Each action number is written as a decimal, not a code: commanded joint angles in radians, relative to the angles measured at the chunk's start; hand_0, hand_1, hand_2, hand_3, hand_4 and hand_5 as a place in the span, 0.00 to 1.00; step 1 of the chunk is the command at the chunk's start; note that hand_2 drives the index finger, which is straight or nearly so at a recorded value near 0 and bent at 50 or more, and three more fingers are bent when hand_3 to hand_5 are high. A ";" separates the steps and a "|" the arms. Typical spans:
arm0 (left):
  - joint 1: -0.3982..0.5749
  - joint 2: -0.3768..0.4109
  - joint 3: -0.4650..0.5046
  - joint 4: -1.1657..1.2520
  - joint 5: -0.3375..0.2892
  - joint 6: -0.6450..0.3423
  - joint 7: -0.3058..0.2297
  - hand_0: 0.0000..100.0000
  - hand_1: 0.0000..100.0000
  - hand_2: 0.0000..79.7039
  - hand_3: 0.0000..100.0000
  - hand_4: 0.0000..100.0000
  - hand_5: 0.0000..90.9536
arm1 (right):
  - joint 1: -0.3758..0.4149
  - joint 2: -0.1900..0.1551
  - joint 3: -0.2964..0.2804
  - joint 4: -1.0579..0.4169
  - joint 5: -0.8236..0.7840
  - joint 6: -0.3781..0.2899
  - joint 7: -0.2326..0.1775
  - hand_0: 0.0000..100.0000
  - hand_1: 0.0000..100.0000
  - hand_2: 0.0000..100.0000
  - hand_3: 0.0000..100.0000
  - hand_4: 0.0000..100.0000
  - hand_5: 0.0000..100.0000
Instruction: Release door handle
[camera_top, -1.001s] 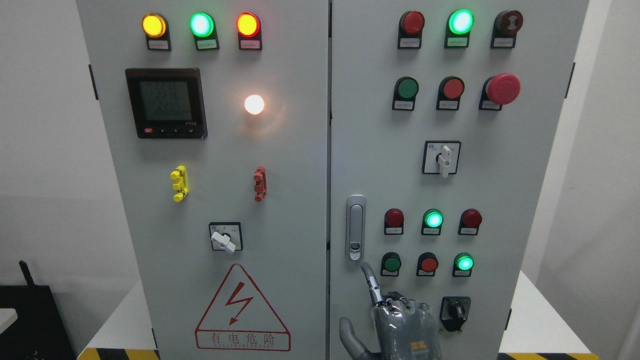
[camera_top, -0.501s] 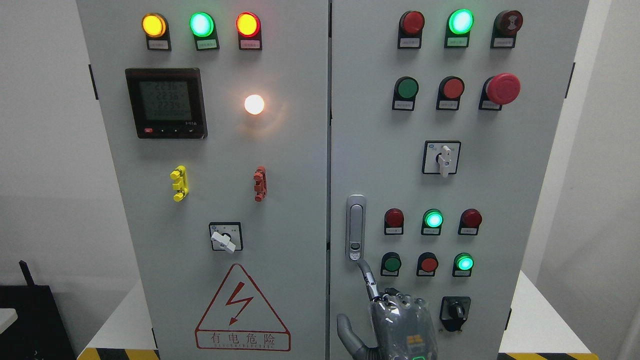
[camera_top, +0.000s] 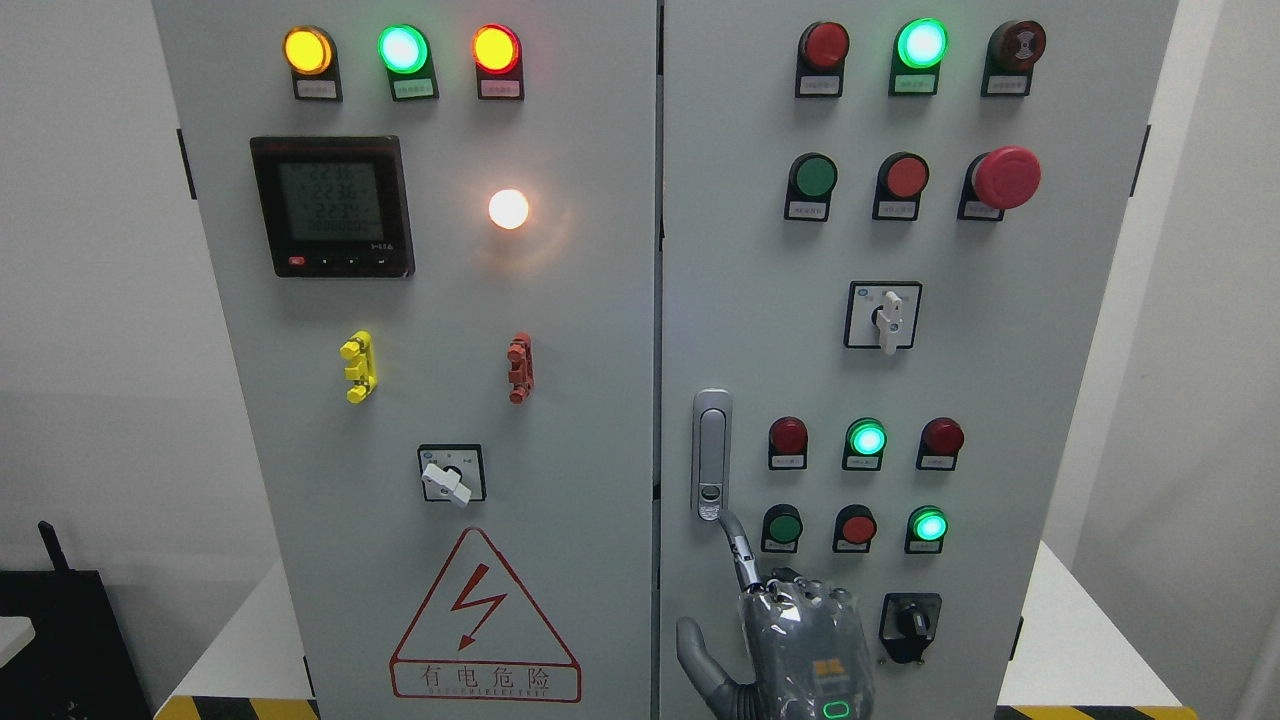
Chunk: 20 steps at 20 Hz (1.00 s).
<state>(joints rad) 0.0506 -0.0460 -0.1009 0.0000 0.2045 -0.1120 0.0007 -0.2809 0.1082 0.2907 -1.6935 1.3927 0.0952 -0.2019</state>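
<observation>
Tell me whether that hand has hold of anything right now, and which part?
Nothing is held. The right hand has one extended finger whose tip reaches the bottom end of the door handle; its other fingers stay curled, and nothing wraps the handle.

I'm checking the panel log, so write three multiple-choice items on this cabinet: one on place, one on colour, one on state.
1. Where does the right hand's extended index finger end?
A. At the lower end of the door handle
B. On the yellow clip
C. On the warning triangle

2. What colour is the mushroom button at the right door's upper right?
A. Green
B. Red
C. Yellow

3. What state is the round lamp beside the meter in?
A. Dark
B. Covered by a hand
C. Lit

Answers:
1 A: the fingertip meets the bottom of the door handle, with the other fingers curled.
2 B: the mushroom button is plainly red.
3 C: the round lamp glows bright, right of the meter.
</observation>
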 joint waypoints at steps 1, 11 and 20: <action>0.000 0.000 0.000 -0.031 -0.001 0.000 0.001 0.12 0.39 0.00 0.00 0.00 0.00 | -0.017 0.001 0.002 0.023 0.000 0.001 0.001 0.42 0.34 0.00 0.97 0.85 0.95; 0.000 0.000 0.000 -0.031 -0.001 0.000 0.001 0.12 0.39 0.00 0.00 0.00 0.00 | -0.018 0.002 0.004 0.035 -0.001 0.001 0.001 0.42 0.33 0.00 0.97 0.85 0.95; 0.000 0.000 0.001 -0.031 0.001 0.000 0.001 0.12 0.39 0.00 0.00 0.00 0.00 | -0.011 0.002 0.016 0.035 -0.001 0.000 -0.001 0.41 0.34 0.00 0.97 0.85 0.95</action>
<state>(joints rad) 0.0506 -0.0460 -0.1005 0.0000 0.2048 -0.1120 0.0008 -0.2961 0.1101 0.2969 -1.6650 1.3914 0.0961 -0.1985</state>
